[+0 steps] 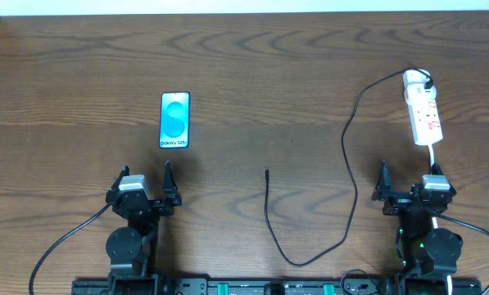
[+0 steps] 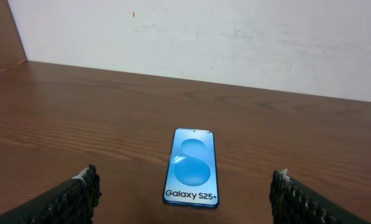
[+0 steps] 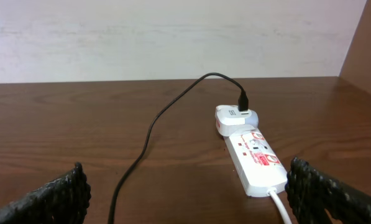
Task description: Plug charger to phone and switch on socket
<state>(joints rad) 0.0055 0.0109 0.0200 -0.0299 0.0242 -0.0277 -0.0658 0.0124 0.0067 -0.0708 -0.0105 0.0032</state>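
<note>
Jaws spread, 2 pairs | 1 phone [image 1: 175, 120] | 1 charger [image 1: 343, 146] | 1 socket [image 1: 422, 111]

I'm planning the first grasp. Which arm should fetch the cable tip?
Left, probably. The cable tip lies near the middle, slightly nearer the open left gripper, and the phone sits just ahead of it. The right gripper faces the socket.

Dark wooden table [image 1: 252, 65] against a white wall [image 2: 235, 37]
Brown tabletop with fine grain and a soft sheen under even light; the wall is matt and lightly scuffed; a wooden side panel [image 2: 2, 37] stands at each far corner
</note>
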